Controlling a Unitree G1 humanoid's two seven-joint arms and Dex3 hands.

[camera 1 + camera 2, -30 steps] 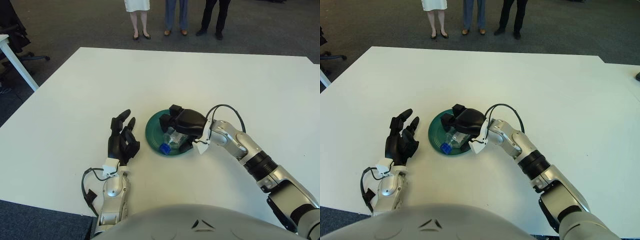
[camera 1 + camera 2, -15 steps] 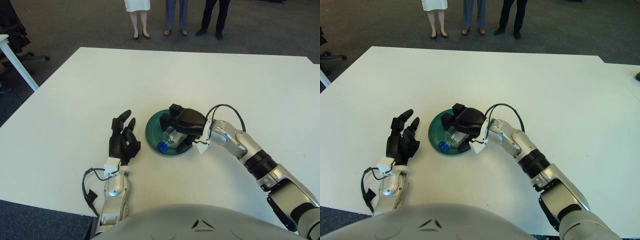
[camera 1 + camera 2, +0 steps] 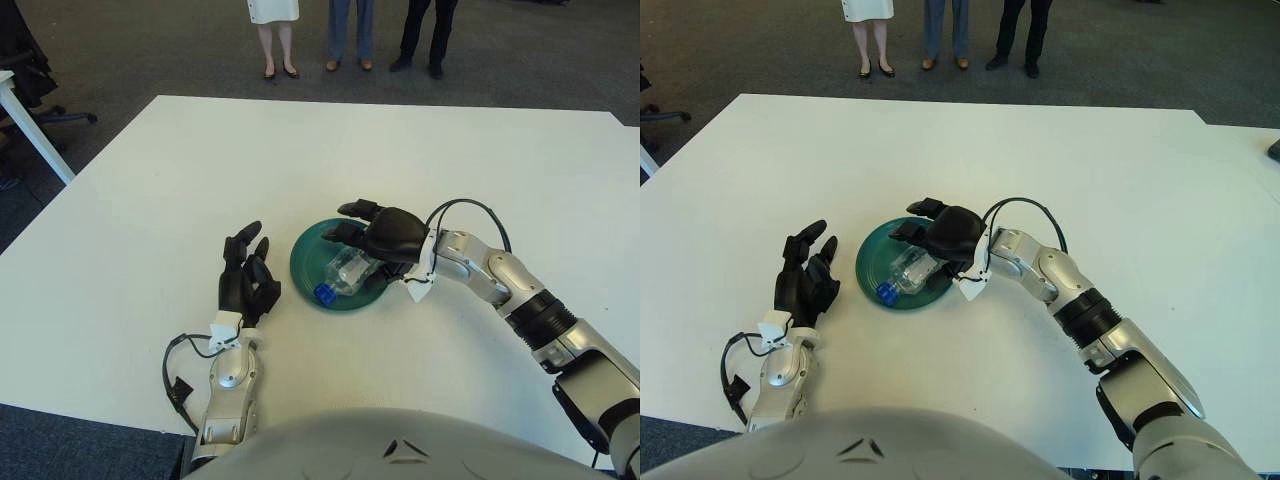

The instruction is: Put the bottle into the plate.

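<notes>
A clear plastic bottle with a blue cap lies on its side in the dark green plate near the table's middle, cap toward the plate's front edge. My right hand hovers over the plate's right rim, its fingers spread and off the bottle. Left of the plate, my left hand shows with its black fingers relaxed and nothing in them.
The white table spreads wide on every side of the plate. Three people's legs stand on the carpet beyond the far edge. An office chair and another desk's corner are at the far left.
My right hand has let go of the bottle, spread its fingers and risen a little. The bottle now lies free in the plate. The left hand has stayed put.
</notes>
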